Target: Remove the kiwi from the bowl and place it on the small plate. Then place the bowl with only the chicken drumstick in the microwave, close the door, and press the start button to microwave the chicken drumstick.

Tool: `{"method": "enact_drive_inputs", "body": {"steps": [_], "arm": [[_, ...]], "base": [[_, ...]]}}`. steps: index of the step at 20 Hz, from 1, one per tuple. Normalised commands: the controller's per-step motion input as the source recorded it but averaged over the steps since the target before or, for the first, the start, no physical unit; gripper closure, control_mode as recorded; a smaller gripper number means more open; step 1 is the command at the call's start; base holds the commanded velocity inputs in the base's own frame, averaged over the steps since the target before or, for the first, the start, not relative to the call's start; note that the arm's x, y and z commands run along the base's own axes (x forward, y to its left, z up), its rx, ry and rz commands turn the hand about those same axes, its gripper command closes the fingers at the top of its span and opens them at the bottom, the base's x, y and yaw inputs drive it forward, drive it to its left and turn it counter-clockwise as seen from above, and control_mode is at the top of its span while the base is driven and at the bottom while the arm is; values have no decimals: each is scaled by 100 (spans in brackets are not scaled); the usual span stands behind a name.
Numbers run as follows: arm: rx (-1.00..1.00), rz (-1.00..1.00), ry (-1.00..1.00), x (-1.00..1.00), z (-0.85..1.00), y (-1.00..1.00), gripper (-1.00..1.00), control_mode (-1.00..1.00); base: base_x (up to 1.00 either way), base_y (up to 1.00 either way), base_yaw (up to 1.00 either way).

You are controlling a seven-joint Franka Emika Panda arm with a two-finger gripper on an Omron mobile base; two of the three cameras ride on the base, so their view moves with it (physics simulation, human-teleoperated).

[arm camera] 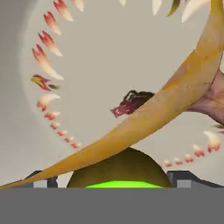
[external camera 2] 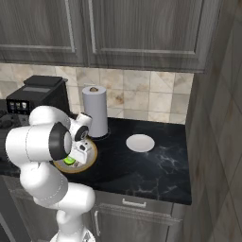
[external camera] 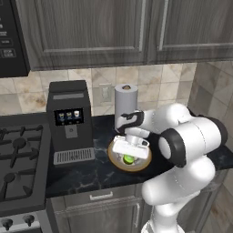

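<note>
The kiwi [external camera: 129,159] sits low in the bowl [external camera: 116,163], at centre of the left base view, directly under the pincer [external camera: 130,154], whose jaws stand wide with the kiwi between them; I judge it small, light, smooth-skinned and rather soft, best taken across its round middle with a gentle squeeze (the chicken drumstick [arm camera: 175,105] lies close alongside, crossing the hand view from lower left to upper right). The dark marbled worktop [external camera 2: 156,165] looks hard and level, with the small plate [external camera 2: 140,142] lying well apart at centre right of the right base view.
</note>
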Motion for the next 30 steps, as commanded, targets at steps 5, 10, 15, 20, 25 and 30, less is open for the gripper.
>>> {"method": "enact_drive_inputs", "body": {"steps": [5,10,15,20,25,30], "arm": [[0,-1,4,7,-12,0,-100,-100],[0,-1,0,-40,-18,0,100,-100],[0,-2,0,-8,4,0,100,-100],[-1,0,-3,3,50,-9,100,-100],[0,2,-11,-10,86,-48,100,-100],[0,0,-5,-5,81,-64,100,-100]], "base": [[0,0,0],[0,0,0],[0,0,0],[0,0,0],[0,0,0],[0,0,0]]}}
